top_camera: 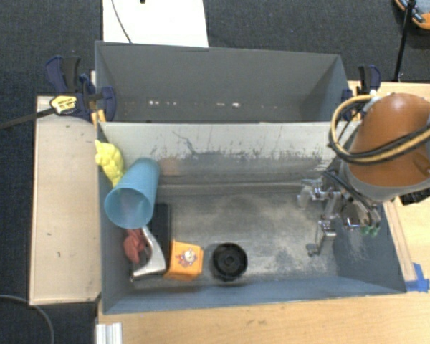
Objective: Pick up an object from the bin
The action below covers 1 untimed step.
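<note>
Lying left of end effector [319, 241]: disc [229, 260]

Loose things lay along the left and near side of the bin [258, 213]. A light blue cup [132, 192] lay tipped against the left wall, its mouth facing the near side. A knobbly yellow toy [110, 160] touched its far end. Below the cup, a dark red lump [135, 245] rested on a pale grey piece [153, 262]. An orange box [184, 259] sat just beside them, and a black round thing [229, 260] lay to its right.

The bin [272, 217] is scuffed matt metal, the blue cup [132, 192] smooth plastic
</note>
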Each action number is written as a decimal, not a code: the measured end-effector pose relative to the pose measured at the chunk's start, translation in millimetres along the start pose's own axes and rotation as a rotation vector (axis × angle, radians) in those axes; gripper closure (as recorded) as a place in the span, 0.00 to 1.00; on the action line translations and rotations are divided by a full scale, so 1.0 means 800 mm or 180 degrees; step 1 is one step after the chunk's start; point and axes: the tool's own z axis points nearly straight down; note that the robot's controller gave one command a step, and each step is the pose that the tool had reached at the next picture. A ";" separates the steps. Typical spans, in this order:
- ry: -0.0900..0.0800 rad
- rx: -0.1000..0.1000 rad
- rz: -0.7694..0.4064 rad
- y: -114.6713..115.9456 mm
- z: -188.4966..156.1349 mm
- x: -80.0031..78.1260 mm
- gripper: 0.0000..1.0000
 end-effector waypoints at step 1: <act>0.0001 0.0005 -0.0483 0.030 -0.001 -0.015 0.00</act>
